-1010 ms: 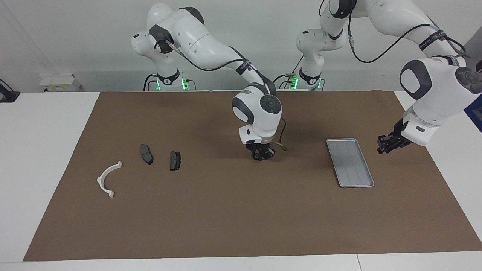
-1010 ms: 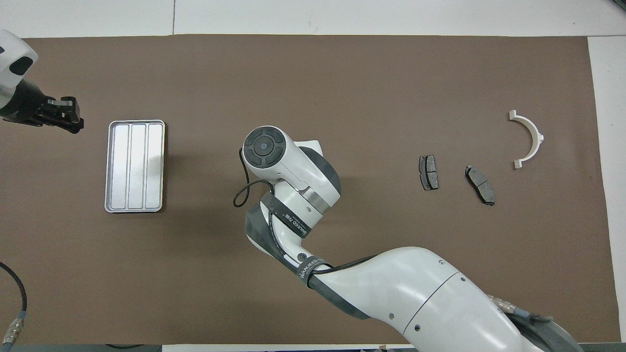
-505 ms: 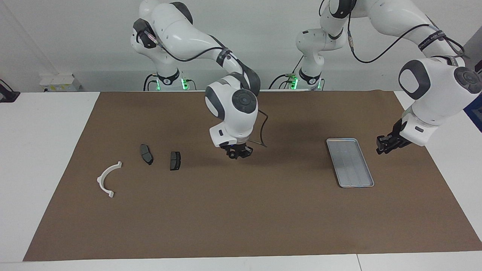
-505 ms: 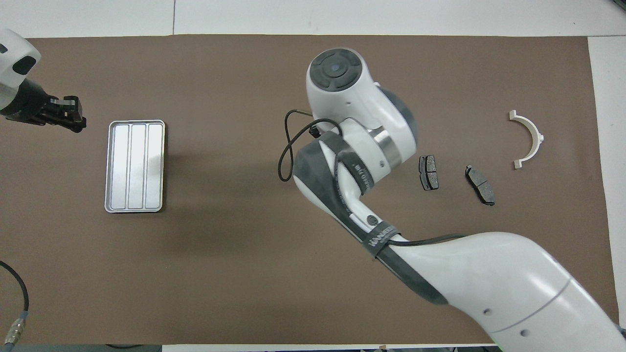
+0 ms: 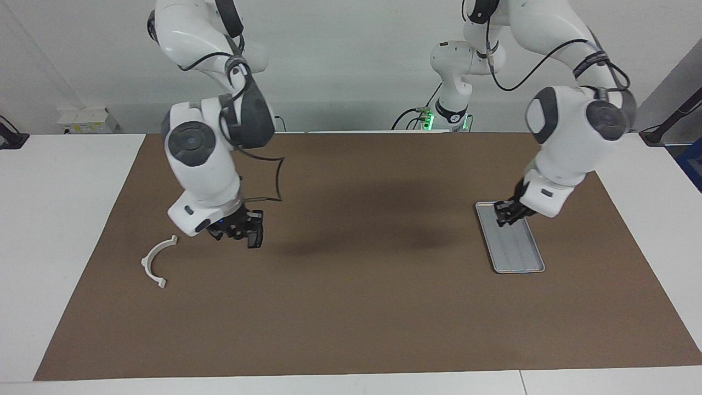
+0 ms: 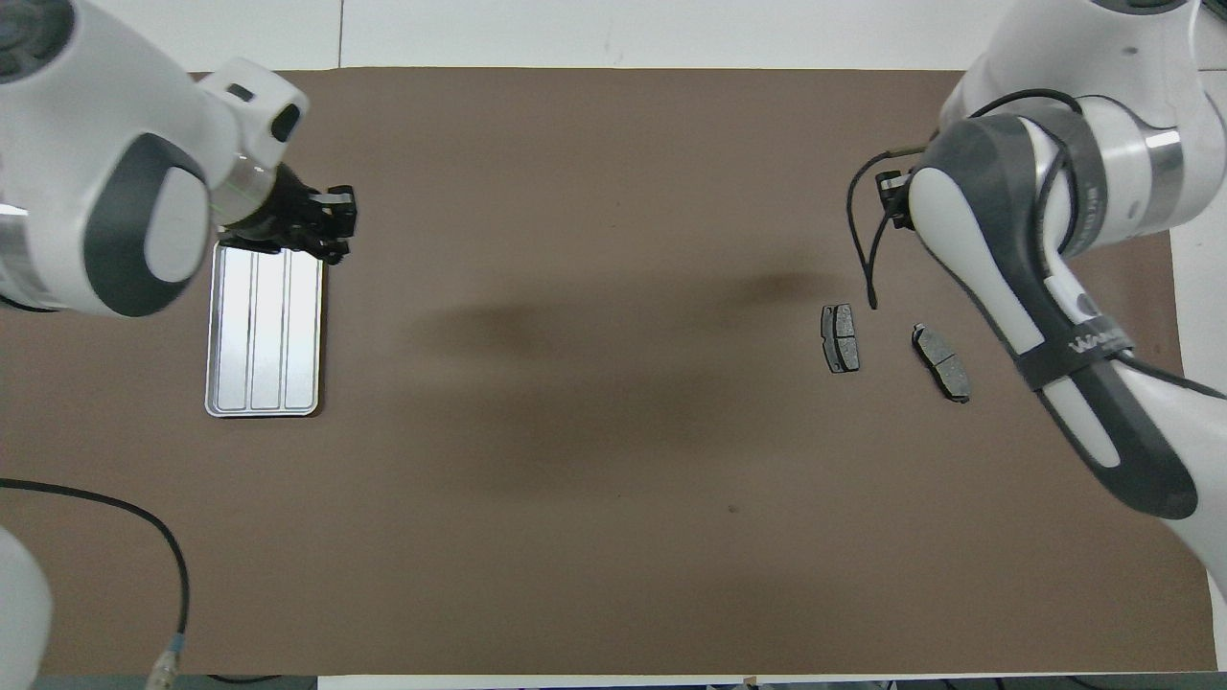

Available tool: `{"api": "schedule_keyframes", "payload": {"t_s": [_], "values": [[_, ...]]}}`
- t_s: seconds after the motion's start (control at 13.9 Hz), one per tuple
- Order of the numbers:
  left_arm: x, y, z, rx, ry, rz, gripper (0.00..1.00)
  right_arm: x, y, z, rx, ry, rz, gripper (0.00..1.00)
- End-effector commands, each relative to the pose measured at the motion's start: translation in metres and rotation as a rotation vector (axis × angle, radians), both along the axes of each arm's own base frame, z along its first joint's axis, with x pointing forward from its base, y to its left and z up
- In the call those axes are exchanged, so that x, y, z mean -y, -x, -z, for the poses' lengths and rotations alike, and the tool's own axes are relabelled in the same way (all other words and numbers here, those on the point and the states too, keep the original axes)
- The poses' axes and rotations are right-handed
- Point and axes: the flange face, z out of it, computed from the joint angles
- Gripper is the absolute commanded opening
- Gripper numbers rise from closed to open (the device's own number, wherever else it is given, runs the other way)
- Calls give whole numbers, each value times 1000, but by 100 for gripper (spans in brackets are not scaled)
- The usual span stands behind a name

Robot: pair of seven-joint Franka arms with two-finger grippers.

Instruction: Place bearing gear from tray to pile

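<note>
The silver-grey tray [image 5: 518, 249] lies toward the left arm's end of the table and nothing shows on it; it also shows in the overhead view [image 6: 264, 326]. My left gripper [image 5: 504, 213] hangs by the tray's end farther from the robots. My right gripper [image 5: 241, 233] hangs high by the pile, covering the two dark brake pads in the facing view. From overhead the pads [image 6: 841, 337] [image 6: 941, 361] show beside the right arm. The white half-ring bracket [image 5: 158, 260] lies beside them; the arm hides it from overhead. No bearing gear shows clearly.
A brown mat [image 5: 351, 307] covers the table, with white table edges [image 5: 66, 219] around it. The right arm's black cable loop [image 5: 277, 181] hangs beside its wrist.
My right arm has swung from the mat's middle across to the pile at its own end. My left gripper has moved from beside the tray to the tray's end farther from the robots.
</note>
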Motion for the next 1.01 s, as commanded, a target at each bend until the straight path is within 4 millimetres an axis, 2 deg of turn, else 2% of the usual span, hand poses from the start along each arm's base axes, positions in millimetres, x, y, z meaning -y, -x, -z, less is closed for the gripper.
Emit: {"api": "schedule_keyframes", "payload": {"t_s": [0.0,0.07,0.14,0.22,0.36,0.51,0.72,0.94], "values": [[73,54,20,36,1,-80,0,37,8,43,40,-22,-87,0],[100,77,32,45,4,-87,0,39,7,57,48,-25,-86,0],[113,93,41,68,-1,-90,0,41,4,69,61,-30,-83,0],[122,105,51,80,4,-100,0,44,0,89,57,-39,-78,0],[127,120,76,90,10,-111,0,51,-6,115,75,-52,-68,0],[144,134,97,104,21,-134,0,53,-10,131,89,-56,-68,0],[169,145,131,128,-18,-154,0,54,-10,144,112,-63,-67,0],[189,156,153,164,-46,-160,0,57,-6,153,124,-65,-64,0]]}}
